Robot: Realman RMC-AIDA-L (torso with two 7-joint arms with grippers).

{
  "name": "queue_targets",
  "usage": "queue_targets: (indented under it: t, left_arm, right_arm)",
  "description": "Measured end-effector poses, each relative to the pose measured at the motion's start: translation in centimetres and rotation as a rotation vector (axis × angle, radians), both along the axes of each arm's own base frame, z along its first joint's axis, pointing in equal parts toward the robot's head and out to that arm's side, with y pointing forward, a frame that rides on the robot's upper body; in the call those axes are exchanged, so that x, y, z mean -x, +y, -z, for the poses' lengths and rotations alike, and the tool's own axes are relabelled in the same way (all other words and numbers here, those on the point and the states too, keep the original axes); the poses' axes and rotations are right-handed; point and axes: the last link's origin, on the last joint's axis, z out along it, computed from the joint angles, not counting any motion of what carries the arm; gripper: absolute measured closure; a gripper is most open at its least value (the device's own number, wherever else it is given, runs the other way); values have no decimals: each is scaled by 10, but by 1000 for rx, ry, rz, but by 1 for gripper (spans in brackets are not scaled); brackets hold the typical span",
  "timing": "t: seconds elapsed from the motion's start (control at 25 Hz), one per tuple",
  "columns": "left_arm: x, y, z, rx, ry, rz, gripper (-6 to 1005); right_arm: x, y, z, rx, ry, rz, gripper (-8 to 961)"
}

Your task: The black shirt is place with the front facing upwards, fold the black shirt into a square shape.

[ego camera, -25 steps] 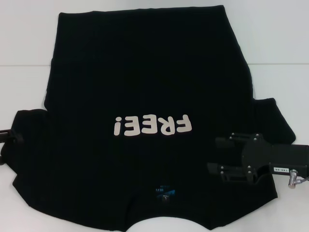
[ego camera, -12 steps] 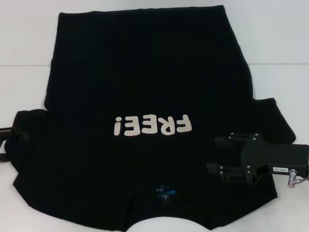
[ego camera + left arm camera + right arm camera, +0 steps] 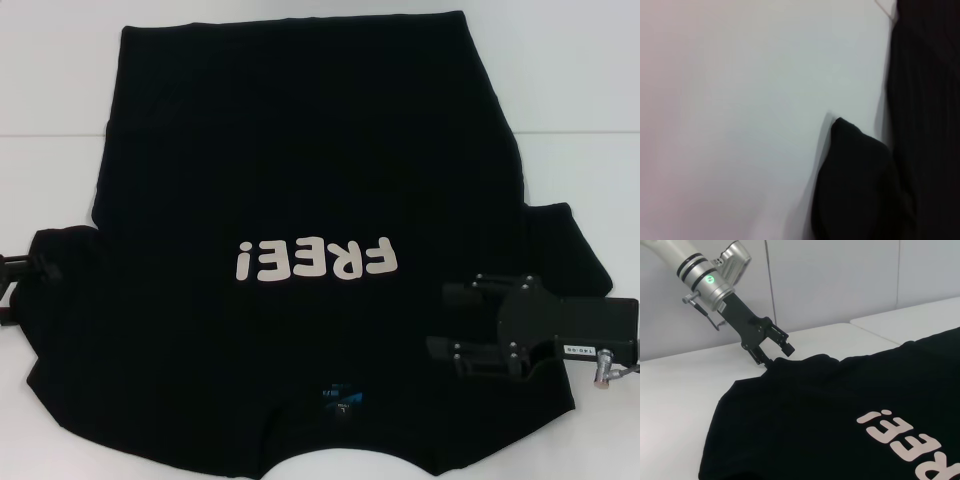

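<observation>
The black shirt (image 3: 300, 150) lies flat and face up on the white table, collar toward me, with the pale "FREE!" lettering (image 3: 313, 260) and the blue neck label (image 3: 340, 400) showing. My left gripper (image 3: 12, 288) is at the tip of the shirt's left sleeve (image 3: 60, 250), at table height. In the right wrist view it (image 3: 774, 354) stands open with its jaws either side of the sleeve edge. The left wrist view shows that sleeve (image 3: 855, 190) up close. My right gripper (image 3: 450, 320) is open and empty above the shirt's right shoulder, beside the right sleeve (image 3: 570, 250).
The white table (image 3: 580, 100) surrounds the shirt, with a seam line running across at the back. A pale wall (image 3: 840, 280) stands behind the table. Nothing else lies on the surface.
My left gripper has shifted slightly farther along the left sleeve's edge. The right gripper and the shirt have stayed where they were.
</observation>
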Motion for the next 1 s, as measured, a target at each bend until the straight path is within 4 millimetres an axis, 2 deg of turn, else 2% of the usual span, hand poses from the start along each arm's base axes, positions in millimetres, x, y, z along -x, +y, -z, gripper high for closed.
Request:
queue_targets:
  t: [0.68,1.0]
  left_arm:
    - [-8,6,8,69,70,75,99]
    - [-7,6,7,61,73,70,406]
  right_arm:
    - [1,2,0,-2,1,2,188]
    - [1,3,0,-4,2,2,188]
